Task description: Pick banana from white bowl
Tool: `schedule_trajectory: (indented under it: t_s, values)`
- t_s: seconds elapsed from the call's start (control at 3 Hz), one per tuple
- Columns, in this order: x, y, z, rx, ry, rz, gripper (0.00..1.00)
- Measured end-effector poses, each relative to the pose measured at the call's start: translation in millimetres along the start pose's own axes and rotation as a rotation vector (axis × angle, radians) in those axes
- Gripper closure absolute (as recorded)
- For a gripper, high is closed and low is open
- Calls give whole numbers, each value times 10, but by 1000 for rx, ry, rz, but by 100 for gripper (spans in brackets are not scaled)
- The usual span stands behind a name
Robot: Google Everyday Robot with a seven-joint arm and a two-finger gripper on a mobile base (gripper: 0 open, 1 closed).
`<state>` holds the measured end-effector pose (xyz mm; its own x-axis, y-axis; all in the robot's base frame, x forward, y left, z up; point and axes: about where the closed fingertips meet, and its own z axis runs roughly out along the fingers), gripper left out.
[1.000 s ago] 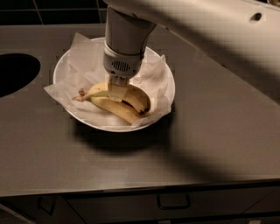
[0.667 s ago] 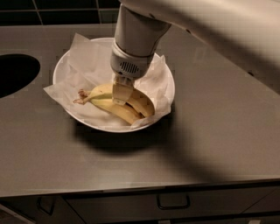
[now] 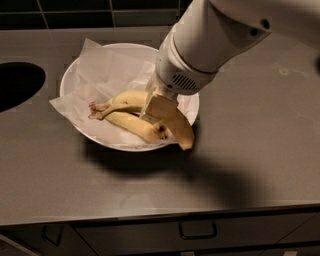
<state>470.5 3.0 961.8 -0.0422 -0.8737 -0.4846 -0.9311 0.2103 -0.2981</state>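
The white bowl (image 3: 131, 46) stands on the grey counter, lined with crumpled white paper (image 3: 105, 70). Two yellow bananas (image 3: 127, 100) joined at the stem lie in it, stems to the left. One brown-spotted banana end (image 3: 184, 137) sticks out over the bowl's front right rim. My gripper (image 3: 156, 111) comes down from the upper right into the bowl. Its fingers are closed on the middle of the bananas. The large white wrist (image 3: 192, 55) hides the bowl's right part.
A dark round opening (image 3: 17, 82) is sunk in the counter at the left. Dark tiles (image 3: 100, 6) run along the back. The counter's front edge lies below, with a drawer handle (image 3: 197, 230) under it.
The arm has moved up and to the right and tilted. The gripper has stayed closed on the bananas, and their right end has shifted right and forward over the bowl's rim.
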Motion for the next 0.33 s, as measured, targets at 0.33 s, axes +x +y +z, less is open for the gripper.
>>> schedule_trajectory:
  t_s: [0.33]
  values:
    - [-50,-27,-94,30,-21,-3,100]
